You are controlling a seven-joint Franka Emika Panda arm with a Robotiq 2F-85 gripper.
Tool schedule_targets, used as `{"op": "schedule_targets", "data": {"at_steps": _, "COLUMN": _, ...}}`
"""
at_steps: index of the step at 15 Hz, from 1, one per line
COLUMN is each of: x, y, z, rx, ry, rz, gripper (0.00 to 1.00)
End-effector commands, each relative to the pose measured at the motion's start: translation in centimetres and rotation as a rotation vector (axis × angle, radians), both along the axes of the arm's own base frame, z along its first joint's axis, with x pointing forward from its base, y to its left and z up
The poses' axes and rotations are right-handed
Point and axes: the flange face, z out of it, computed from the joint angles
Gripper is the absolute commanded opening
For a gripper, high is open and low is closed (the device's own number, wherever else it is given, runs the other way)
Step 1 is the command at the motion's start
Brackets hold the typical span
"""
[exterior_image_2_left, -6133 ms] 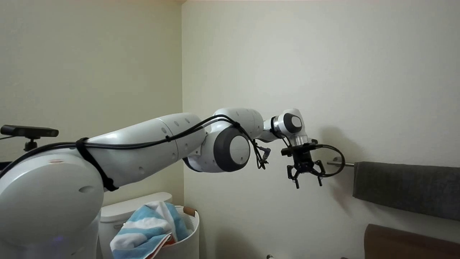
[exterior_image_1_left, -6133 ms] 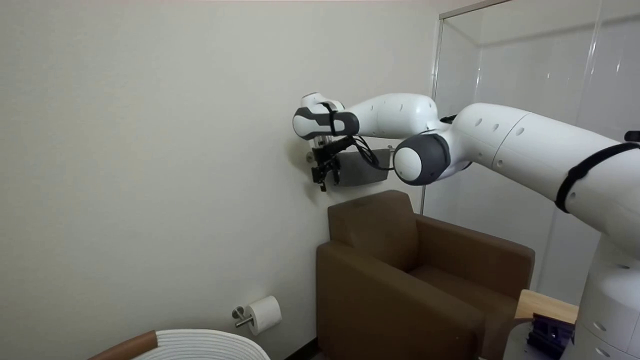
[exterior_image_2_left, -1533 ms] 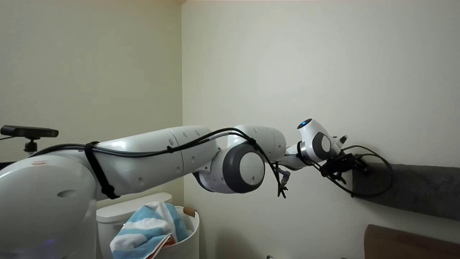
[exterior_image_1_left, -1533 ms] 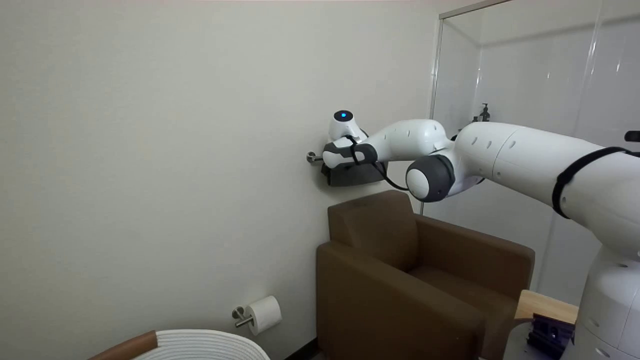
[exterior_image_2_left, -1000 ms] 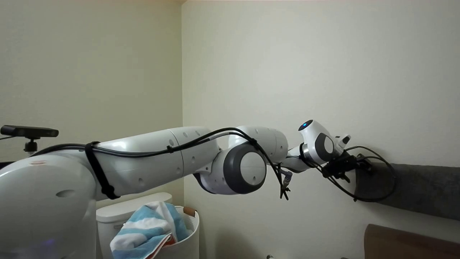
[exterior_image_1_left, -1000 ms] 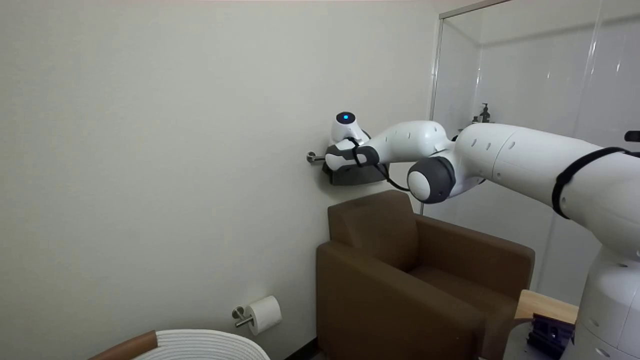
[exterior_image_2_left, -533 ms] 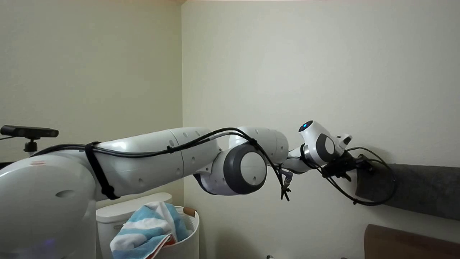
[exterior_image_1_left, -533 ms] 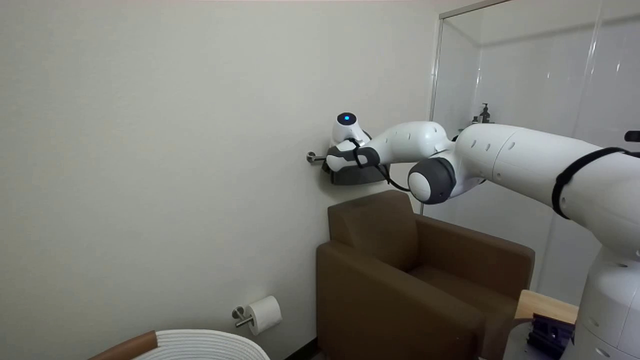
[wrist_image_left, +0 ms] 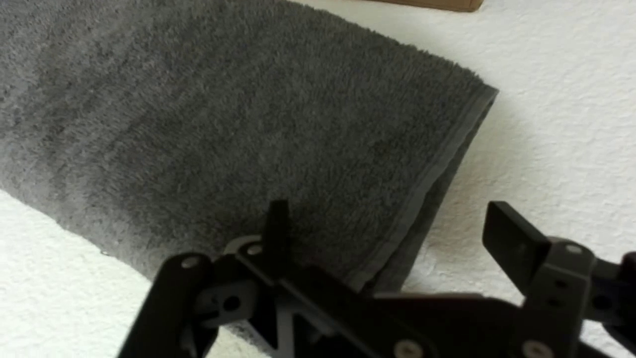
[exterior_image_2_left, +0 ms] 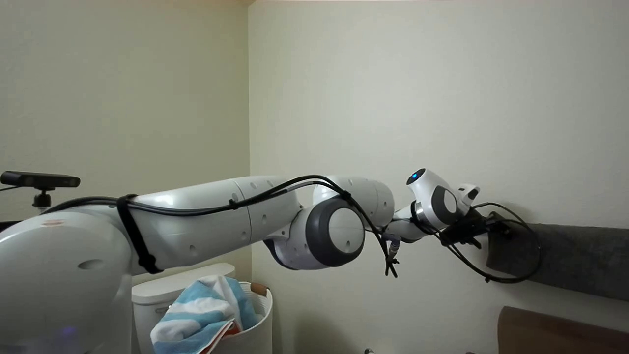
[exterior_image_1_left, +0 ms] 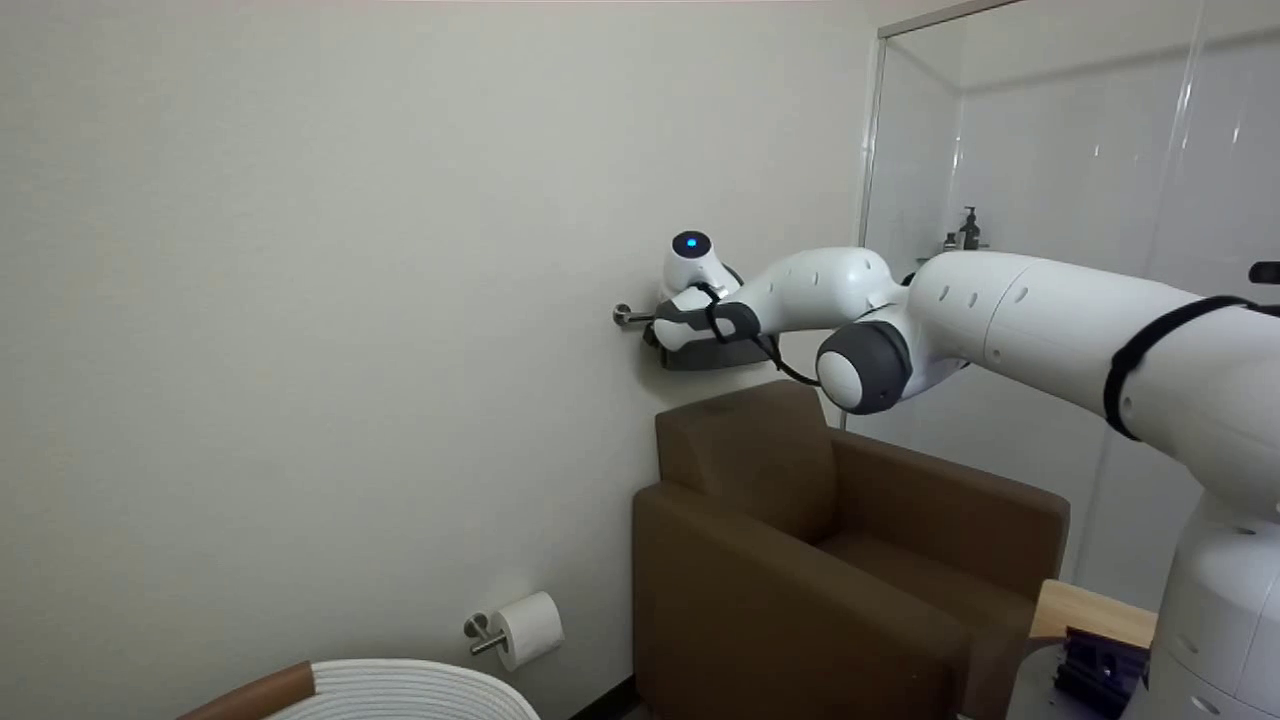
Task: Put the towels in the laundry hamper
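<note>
Grey towel (wrist_image_left: 278, 114): one, on one wall bar (exterior_image_1_left: 640, 319)
Striped towel (exterior_image_2_left: 196, 309): one, in one hamper (exterior_image_2_left: 255, 339) (flopping over the side)
Gripper (wrist_image_left: 388, 221): one, two fingers (wrist_image_left: 512, 243) spread wide, grey hem (wrist_image_left: 426, 188) showing between

Upper arm (exterior_image_2_left: 211, 211) rises gently from shoulder (exterior_image_2_left: 59, 275) to elbow (exterior_image_2_left: 334, 231) in both exterior views. Forearm (exterior_image_1_left: 822, 284) slopes down to the wrist. In an exterior view the wrist (exterior_image_1_left: 685, 320) covers most of the hand (wrist_image_left: 392, 223). Wrist tilted off upright, end cap (exterior_image_1_left: 692, 244) uppermost, glowing blue. Black cables (exterior_image_2_left: 314, 177) follow the arm, looping beside the hand. Wrist view: both fingers (wrist_image_left: 516, 243) visible, set wide apart.
</note>
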Motion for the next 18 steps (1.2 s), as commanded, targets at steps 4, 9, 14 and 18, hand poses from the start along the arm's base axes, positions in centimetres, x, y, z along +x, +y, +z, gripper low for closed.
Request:
{"op": "schedule_targets", "data": {"at_steps": 4, "x": 0.8, "y": 2.0, "z": 2.1, "rx": -0.115, "ry": -0.092, "rz": 0.057, "gripper": 1.00}}
{"op": "schedule_targets", "data": {"at_steps": 9, "x": 0.2, "y": 0.4, "z": -0.8, "rx": -0.025, "ry": -0.020, "rz": -0.005, "gripper": 1.00}}
{"op": "schedule_targets", "data": {"at_steps": 14, "x": 1.1, "y": 2.6, "z": -0.4, "rx": -0.049, "ry": -0.014, "rz": 0.002, "gripper": 1.00}}
{"op": "schedule_targets", "data": {"at_steps": 18, "x": 1.4, "y": 3.6, "z": 0.0, "rx": -0.204, "ry": -0.109, "rz": -0.059, "gripper": 1.00}}
